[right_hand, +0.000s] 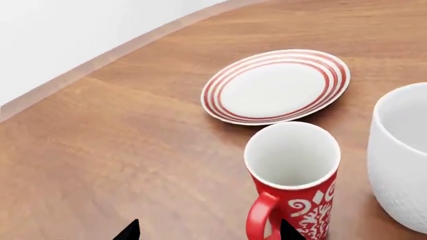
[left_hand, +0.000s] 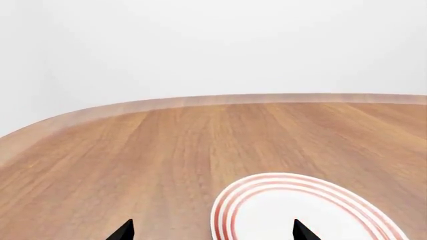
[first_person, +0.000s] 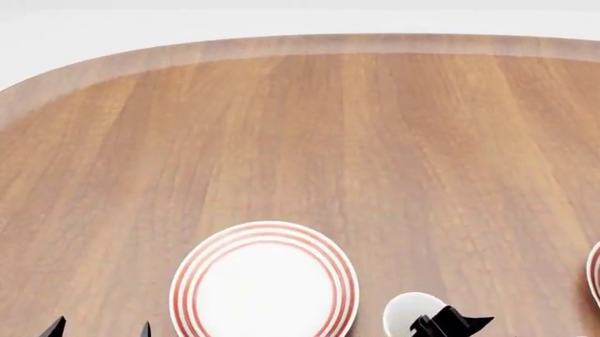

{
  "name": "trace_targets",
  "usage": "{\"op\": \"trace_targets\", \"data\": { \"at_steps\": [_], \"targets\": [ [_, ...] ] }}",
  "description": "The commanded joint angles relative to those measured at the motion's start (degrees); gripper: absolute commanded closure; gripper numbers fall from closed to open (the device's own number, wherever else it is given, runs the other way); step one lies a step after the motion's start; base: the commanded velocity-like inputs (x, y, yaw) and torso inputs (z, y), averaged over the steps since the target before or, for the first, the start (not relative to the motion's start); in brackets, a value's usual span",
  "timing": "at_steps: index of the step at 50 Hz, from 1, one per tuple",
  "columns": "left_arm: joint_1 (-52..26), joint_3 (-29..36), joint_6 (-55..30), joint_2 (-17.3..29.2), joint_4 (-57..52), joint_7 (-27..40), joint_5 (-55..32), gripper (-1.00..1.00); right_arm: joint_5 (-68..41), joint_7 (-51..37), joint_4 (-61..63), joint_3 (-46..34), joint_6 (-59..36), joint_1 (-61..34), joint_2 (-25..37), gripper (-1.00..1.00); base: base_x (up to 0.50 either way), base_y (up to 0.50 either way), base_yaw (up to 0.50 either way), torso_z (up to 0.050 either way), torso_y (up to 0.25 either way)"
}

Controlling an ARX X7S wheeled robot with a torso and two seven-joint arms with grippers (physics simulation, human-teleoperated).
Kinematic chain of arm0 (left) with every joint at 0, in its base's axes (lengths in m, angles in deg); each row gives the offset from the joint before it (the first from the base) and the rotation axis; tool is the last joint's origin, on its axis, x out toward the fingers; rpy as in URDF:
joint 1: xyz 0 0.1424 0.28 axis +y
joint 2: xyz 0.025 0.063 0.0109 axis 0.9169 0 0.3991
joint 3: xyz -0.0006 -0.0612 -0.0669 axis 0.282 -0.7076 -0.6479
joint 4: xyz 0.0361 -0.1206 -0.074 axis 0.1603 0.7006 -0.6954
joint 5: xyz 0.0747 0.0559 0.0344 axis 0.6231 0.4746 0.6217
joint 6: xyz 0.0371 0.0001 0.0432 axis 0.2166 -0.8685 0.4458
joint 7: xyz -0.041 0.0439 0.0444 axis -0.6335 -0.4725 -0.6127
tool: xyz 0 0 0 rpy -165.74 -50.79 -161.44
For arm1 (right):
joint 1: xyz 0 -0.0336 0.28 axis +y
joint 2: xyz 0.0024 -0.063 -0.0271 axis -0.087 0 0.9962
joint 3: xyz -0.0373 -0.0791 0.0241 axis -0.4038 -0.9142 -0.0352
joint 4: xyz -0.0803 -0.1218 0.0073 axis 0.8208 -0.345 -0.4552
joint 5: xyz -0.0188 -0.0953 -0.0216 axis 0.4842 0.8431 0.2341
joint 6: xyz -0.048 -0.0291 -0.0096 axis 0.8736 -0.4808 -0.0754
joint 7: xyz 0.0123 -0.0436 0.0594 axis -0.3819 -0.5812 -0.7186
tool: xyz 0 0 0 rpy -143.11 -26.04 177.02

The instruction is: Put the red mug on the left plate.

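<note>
The red mug (right_hand: 293, 187), with white scrolls and a white inside, stands upright on the table in the right wrist view. Its handle faces my right gripper (right_hand: 208, 232), which is open, and lies just inside one fingertip. A ringed plate (right_hand: 277, 85) lies beyond the mug. In the head view the left plate (first_person: 264, 284) lies near the front, left of my right gripper (first_person: 450, 324). A white mug top (first_person: 411, 312) shows beside that gripper; I cannot tell which mug it is. My left gripper (first_person: 100, 328) is open and empty, low by the left plate (left_hand: 300, 210).
A larger plain white mug (right_hand: 400, 155) stands close beside the red mug. A second ringed plate (first_person: 594, 274) is cut off by the head view's right edge. The wooden table (first_person: 310, 140) has a rounded far left corner, with a white wall behind.
</note>
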Motion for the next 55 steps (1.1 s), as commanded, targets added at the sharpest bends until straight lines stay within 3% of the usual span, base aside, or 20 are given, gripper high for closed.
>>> {"op": "trace_targets", "data": {
  "at_steps": [1,19,36,55],
  "targets": [
    [-0.16,0.29,0.06,0.32,0.08,0.23,-0.34,-1.0,-1.86,-0.97,-7.59,-0.15,2.72,-3.74,-0.08,-1.0,0.0,0.0,0.0,0.0,0.0],
    [-0.43,0.7,0.05,0.73,0.36,0.61,-0.88,-1.0,-5.46,-1.14,-16.55,0.15,5.99,-8.27,0.42,-1.0,0.0,0.0,0.0,0.0,0.0],
    [-0.38,1.04,0.02,1.1,0.11,1.21,-1.21,-1.0,-6.59,-4.33,-13.71,-0.9,6.62,-7.1,1.15,-1.0,0.0,0.0,0.0,0.0,0.0],
    [-0.35,1.39,0.24,1.66,-0.12,1.68,-1.77,-1.0,-9.45,-3.53,-19.02,-0.27,9.19,-9.44,1.44,-1.0,0.0,0.0,0.0,0.0,0.0]
  ]
}}
